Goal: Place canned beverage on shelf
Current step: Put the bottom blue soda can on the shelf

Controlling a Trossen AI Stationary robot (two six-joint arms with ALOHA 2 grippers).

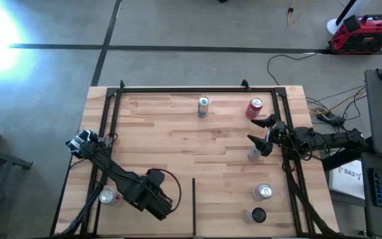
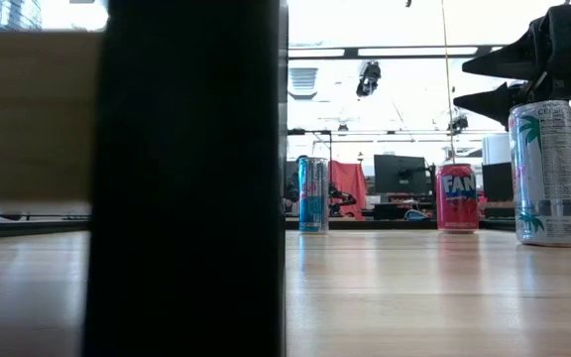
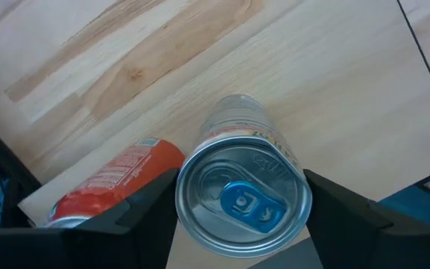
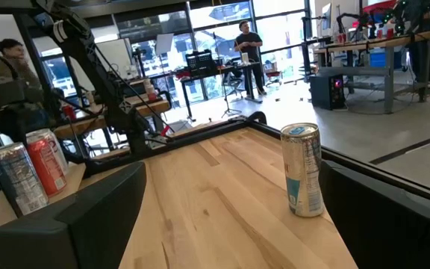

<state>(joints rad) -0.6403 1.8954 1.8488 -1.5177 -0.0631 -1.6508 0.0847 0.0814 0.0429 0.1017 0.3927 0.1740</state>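
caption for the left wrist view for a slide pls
Left pincer part open at the top of a silver can with a blue tab, over the wooden shelf, an orange can standing beside it.

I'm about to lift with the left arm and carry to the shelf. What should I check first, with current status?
1. Left gripper at the top of the silver can, fingers against both sides: cannot tell.
2. Silver can upright, lid facing the wrist camera: ok.
3. Orange can standing close beside it, next to one finger, could get nudged: not ok.
4. Bare wood in the middle of the shelf for a drop spot: ok.
5. Right gripper open, across the shelf by the pale can, away from the left arm: ok.
6. Grip firm enough to lift: cannot tell.
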